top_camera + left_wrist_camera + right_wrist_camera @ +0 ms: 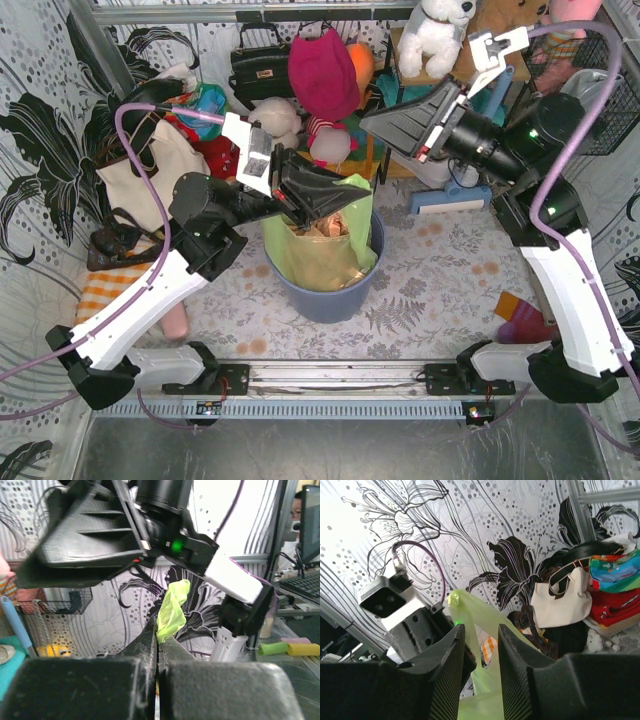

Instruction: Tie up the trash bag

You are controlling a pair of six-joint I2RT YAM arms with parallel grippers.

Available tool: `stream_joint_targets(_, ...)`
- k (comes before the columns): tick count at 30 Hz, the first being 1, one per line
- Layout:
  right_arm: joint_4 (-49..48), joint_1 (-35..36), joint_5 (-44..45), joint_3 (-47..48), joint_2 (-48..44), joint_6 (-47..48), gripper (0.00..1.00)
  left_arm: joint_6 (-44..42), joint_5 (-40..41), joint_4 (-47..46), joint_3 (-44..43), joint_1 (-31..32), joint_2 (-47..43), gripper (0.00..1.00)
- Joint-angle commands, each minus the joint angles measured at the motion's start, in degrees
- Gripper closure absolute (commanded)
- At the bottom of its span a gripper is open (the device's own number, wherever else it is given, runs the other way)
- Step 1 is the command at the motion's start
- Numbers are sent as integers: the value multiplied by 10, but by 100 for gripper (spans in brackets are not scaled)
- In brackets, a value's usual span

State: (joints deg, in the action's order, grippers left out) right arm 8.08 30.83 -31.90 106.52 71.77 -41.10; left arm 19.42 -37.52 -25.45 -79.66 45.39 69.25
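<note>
Starting w/ top view: trash bag [300, 255] sits in blue-grey bin [330, 295] at table centre, brown waste showing thru. Left gripper [335, 205] is at bag's 12 o'clock rim. Right gripper [375, 122] hangs at bin's 1 o'clock, apart from bag. Left wrist view: fingers pressed together, clamped on a green tuft of bag film sticking up toward 12. Right wrist view: fingers apart w/ clear gap; bag seen beyond thru that gap.

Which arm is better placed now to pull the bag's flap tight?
Left. The left gripper is shut on a flap of the trash bag; the right gripper stands open, clamping nothing, so it would first need to grasp.
</note>
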Motion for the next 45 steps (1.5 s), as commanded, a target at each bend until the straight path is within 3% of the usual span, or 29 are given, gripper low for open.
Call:
stream_joint_targets(1,-29,2,-31,25,24,-1,65,14,-56,-61,37,3,-25,100)
stream_joint_targets(5,-28,7,-57,45,55,1,58,16,-90,-68,49,4,-33,100)
stream_joint_targets(8,-22,28,-77,74,88,21,47,28,-105,-70,45,4,-28,100)
stream_joint_targets(15,29,89,-125,207,197,87,31,47,-108,-83,49,4,-30,100)
stream_joint_targets(23,70,107,-162,318,299,86,32,42,-95,-70,51,4,-41,100)
stream_joint_targets(32,98,125,-190,333,322,100,39,41,-99,-66,43,4,-33,100)
stream_joint_targets(45,97,148,-209,347,338,91,37,67,-132,-103,61,5,-44,100)
